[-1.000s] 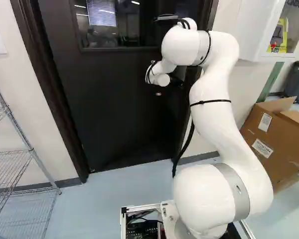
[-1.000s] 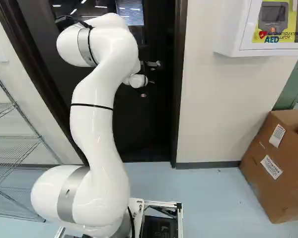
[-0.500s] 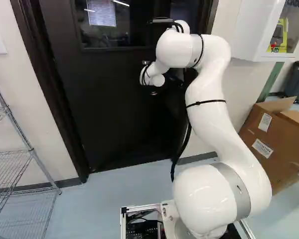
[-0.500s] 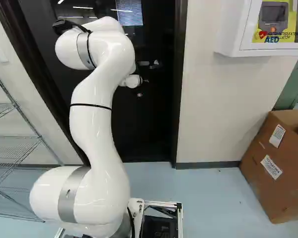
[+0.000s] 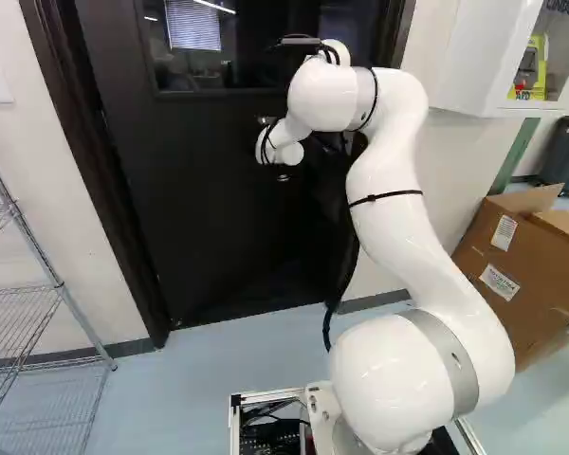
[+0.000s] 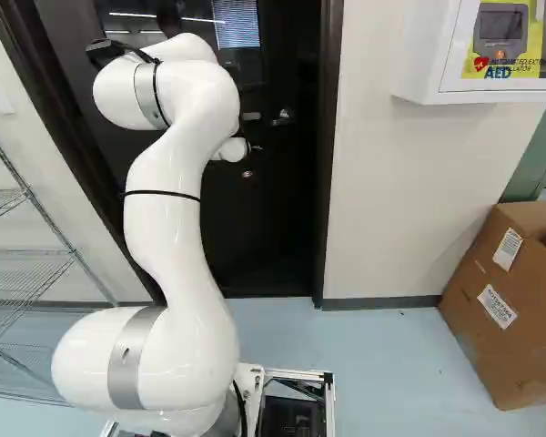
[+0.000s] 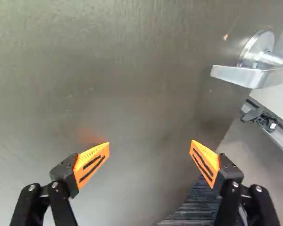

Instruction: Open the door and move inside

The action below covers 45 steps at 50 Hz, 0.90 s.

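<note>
1. Neither base view lets me make out the pincer [image 7: 150, 143]; only the wrist view shows it.
2. Its two fingers stand wide apart, with nothing held. The orange pads [image 7: 93, 163] face each other across a broad gap, with the dark face of the door [image 5: 209, 209] ahead.
3. The door fills much of the left base view behind the arm [image 5: 389, 227]. Its top is cut off, and the arm hides part of its handle side. I cannot tell whether it is ajar.
4. In the wrist view, the handle [image 7: 243, 76] is off to one side, ahead of the fingers and clear of both. One end of it is cut off. In the base views, small bright bits of metal near the wrist [image 5: 280, 144] are hard to tell apart.
5. A dark ridged patch [image 7: 193, 207] lies partly behind the finger on the handle's side; I cannot tell what it is.
6. The arm rises from its base joint, leans toward the door and bends over at the top. The wrist hangs below the window [image 5: 204, 52], in front of the door.
7. The cabinet [image 6: 417, 77], the box [image 6: 482, 309] and the shelf [image 5: 24, 327] are each cut off at the edge of the right base view.
</note>
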### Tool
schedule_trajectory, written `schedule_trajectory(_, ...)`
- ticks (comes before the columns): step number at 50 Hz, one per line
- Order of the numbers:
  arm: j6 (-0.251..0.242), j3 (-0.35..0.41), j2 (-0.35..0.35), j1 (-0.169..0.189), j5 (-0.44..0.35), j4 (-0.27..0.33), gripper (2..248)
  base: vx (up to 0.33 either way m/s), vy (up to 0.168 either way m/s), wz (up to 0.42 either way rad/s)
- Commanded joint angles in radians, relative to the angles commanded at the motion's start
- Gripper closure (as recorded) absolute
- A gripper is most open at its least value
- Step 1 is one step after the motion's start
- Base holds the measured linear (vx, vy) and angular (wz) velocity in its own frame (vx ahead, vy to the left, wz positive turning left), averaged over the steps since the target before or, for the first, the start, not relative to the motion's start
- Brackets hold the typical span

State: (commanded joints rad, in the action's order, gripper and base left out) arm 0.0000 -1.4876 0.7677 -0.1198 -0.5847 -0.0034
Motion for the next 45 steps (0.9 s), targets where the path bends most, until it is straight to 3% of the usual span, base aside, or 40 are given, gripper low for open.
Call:
schedule_trajectory(13,0.000,-0.028,0.020,-0.026,0.000,0.000,3,0.000,0.000,0.000)
schedule_trajectory(34,0.000,-0.090,0.064,-0.034,0.000,0.000,3,0.000,0.000,0.000)
schedule_trajectory(45,0.000,-0.055,0.039,-0.036,0.000,0.000,3,0.000,0.000,0.000)
